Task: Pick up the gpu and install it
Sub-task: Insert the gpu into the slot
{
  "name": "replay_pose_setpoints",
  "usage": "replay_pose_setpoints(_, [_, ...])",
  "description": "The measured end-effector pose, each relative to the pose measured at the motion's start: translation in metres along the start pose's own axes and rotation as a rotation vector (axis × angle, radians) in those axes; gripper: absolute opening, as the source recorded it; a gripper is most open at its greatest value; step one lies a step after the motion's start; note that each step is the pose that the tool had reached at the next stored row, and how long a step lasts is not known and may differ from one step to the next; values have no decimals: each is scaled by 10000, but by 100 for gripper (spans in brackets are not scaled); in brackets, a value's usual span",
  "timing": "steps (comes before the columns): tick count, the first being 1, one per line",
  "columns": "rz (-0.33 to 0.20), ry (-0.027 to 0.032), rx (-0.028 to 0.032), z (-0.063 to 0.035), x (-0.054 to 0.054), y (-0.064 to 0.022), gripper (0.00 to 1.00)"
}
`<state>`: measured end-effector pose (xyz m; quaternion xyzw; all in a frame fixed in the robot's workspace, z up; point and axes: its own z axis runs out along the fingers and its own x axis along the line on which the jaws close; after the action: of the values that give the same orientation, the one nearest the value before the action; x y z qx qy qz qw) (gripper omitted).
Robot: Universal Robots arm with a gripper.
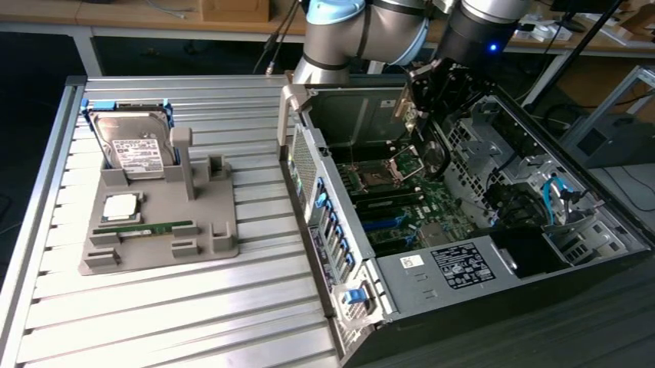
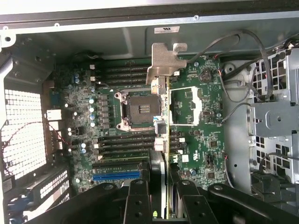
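Now jaws clenched on graphics card [image 2: 162, 135], edge-on above motherboard [image 2: 196, 116]; better hold it upright, bracket [image 2: 166, 58] toward case wall [image 2: 117, 42], lined over blue slot [image 2: 117, 176].

We see dull silver metal on the bracket [image 2: 167, 60] of the gpu [image 2: 163, 100]. We find the table [image 1: 184, 307] ribbed, satin metal.

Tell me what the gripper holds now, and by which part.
The gripper holds the thin, dark, flat gpu card, edge-on, at the end away from its silver metal bracket.
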<state>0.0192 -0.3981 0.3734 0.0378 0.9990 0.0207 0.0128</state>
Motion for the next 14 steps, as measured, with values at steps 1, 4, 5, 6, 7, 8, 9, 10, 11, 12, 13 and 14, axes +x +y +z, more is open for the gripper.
replay_pose_setpoints(1, [-15, 0, -1, 0, 0, 0, 27])
replay_pose_setpoints(4, [-232, 10, -6, 0, 0, 0, 27])
replay_pose_setpoints(5, [-317, 13, -8, 0, 0, 0, 27])
replay_pose_setpoints(6, [-422, 18, -10, 0, 0, 0, 27])
replay_pose_setpoints(7, [-496, 21, -12, 0, 0, 0, 27])
replay_pose_setpoints(8, [-592, 25, -15, 0, 0, 0, 27])
replay_pose_setpoints(9, [-677, 29, -17, 0, 0, 0, 27])
replay_pose_setpoints(10, [-754, 32, -18, 0, 0, 0, 27])
replay_pose_setpoints(11, [-836, 36, -20, 0, 0, 0, 27])
replay_pose_setpoints(12, [-941, 40, -23, 0, 0, 0, 27])
replay_pose_setpoints(13, [-1038, 44, -24, 0, 0, 0, 27])
replay_pose_setpoints(14, [-1158, 49, -28, 0, 0, 0, 27])
